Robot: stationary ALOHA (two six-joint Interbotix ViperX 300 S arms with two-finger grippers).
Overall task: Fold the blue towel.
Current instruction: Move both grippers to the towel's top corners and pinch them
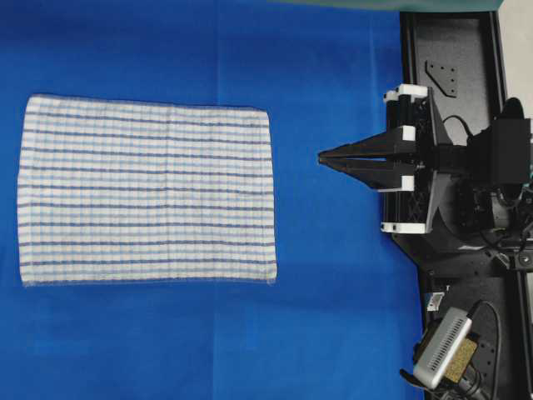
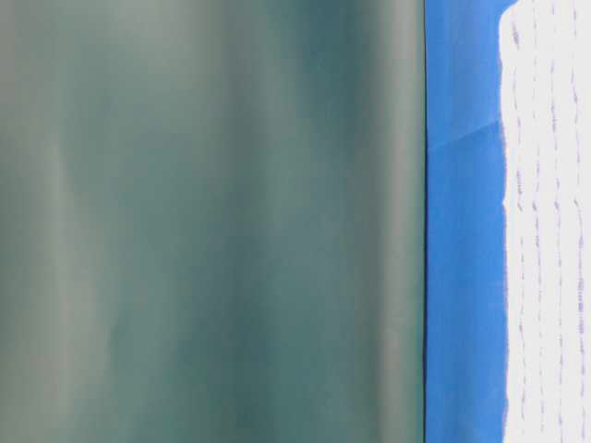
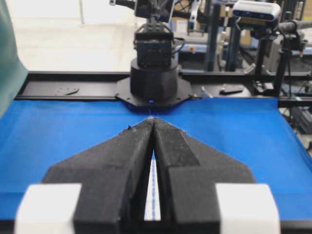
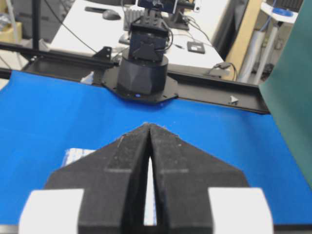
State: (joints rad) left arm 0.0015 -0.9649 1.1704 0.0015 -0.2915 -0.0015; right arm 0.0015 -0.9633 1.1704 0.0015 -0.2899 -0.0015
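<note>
The white terry towel with blue grid stripes (image 1: 146,190) lies flat on the bright-blue table covering (image 1: 333,317). We should take its corners evenly. Our right gripper (image 1: 321,156) and left gripper (image 3: 153,120) are closed and empty. Nothing blocks the approach; the green backdrop (image 2: 212,221) stands aside.

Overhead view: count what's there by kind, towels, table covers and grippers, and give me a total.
Towel: 1
Blue table cover: 1
Gripper: 1 (the right one; the left is out of this view)
Total: 3
</note>
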